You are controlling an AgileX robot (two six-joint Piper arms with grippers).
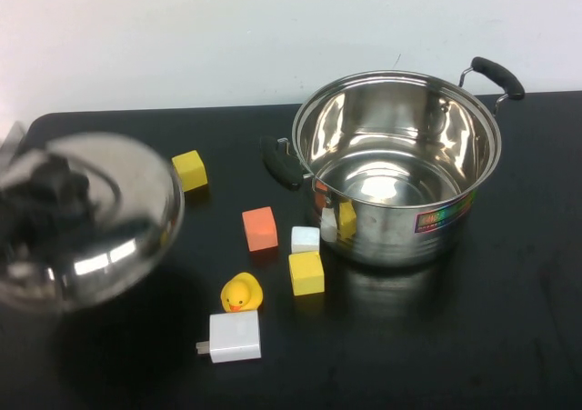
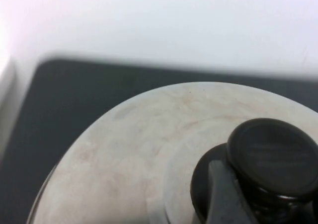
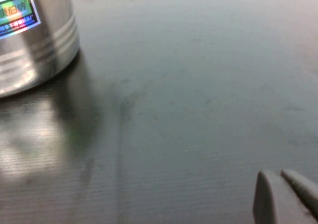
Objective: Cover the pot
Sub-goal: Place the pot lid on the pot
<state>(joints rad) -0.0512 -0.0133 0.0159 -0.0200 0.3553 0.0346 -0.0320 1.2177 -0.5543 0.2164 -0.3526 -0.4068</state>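
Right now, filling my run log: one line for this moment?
left pincer: shut on lid knob, lid lifted | right pincer: parked, shut | pot: uncovered

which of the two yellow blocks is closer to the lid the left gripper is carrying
The yellow block at the back, just right of the lid held by the left gripper. The other yellow block sits nearer the pot.

One pot and one lid are sharing a desk with two yellow blocks, one orange block, one white block, one duck and one charger.
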